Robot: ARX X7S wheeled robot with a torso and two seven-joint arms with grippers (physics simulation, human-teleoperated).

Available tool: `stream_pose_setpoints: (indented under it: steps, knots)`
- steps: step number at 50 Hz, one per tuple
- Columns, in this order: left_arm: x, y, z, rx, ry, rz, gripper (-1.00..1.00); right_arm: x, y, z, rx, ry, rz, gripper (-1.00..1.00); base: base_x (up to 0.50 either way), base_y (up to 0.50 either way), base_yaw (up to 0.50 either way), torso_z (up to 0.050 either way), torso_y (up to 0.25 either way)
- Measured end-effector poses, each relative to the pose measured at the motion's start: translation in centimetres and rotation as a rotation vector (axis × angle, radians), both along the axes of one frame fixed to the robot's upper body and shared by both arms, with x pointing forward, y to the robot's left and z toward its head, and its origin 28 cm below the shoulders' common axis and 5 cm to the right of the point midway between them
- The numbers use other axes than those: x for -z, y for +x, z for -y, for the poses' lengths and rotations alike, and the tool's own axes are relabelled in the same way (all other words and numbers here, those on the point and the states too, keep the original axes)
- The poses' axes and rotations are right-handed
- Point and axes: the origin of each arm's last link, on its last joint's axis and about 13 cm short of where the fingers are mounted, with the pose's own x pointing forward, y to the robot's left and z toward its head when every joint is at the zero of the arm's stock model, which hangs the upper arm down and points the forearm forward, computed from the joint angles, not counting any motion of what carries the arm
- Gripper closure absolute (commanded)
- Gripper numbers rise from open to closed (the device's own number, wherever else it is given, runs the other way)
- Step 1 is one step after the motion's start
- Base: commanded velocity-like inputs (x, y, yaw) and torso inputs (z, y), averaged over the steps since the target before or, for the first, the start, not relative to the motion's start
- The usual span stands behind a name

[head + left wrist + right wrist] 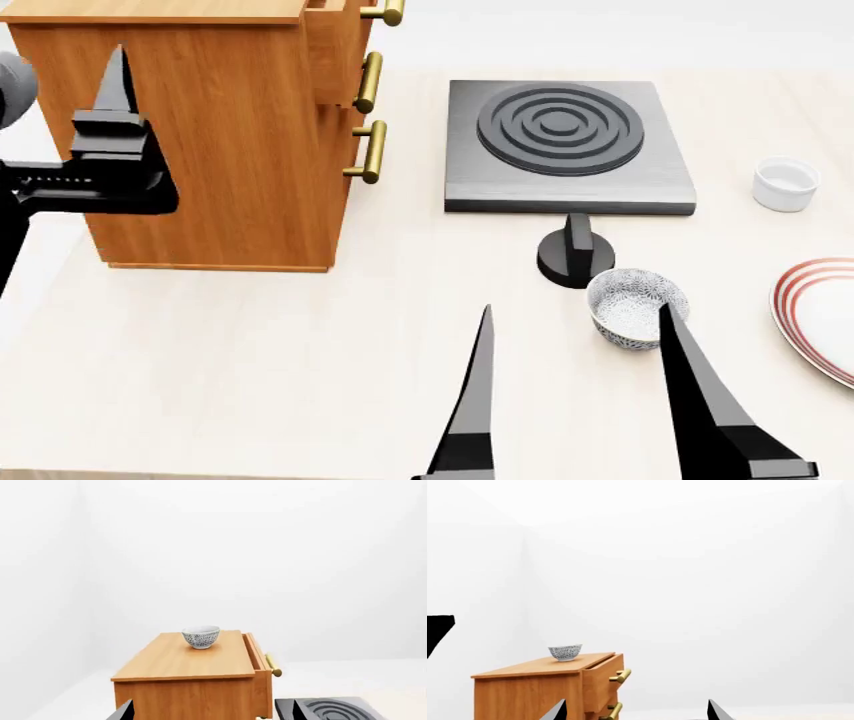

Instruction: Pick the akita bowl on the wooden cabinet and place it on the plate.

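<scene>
Black right gripper (581, 400) gapes wide at lower centre, holding nothing; left gripper (114, 90), upper left, unclear.

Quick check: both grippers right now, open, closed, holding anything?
Left gripper: open, holding nothing.
Right gripper: open, holding nothing.

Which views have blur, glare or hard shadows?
None blurred, all crisp renders. Head view: flat lighting, only faint soft shadows under the orange-brown wooden cabinet and black hotplate. Both wrist views: washed-out white walls, and the blue-patterned white bowl on the cabinet stays sharp.
</scene>
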Motion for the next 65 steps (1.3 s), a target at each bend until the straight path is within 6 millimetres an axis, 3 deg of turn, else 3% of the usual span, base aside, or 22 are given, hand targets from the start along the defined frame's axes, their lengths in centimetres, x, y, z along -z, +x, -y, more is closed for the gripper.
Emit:
stream_pose_setpoints:
  steps: [12, 25, 65]
  knots:
    - [-5.1, 1.2, 0.3, 0.024, 0.020, 0.029, -1.00, -0.1, 0.0, 0.0, -0.007, 0.006, 0.007, -1.00, 0.00, 0.00, 0.00, 0.000, 0.000]
    - [-8.3, 1.1, 0.8, 0.050, 0.030, 0.062, -1.00, -0.1, -0.1, 0.1, -0.010, 0.012, 0.011, -1.00, 0.02, 0.00, 0.00, 0.000, 0.000]
    - [-9.5, 0.5, 1.2, 0.084, 0.038, 0.080, -1.00, 0.0, -0.1, 0.1, -0.012, 0.007, 0.009, -1.00, 0.47, 0.00, 0.00, 0.000, 0.000]
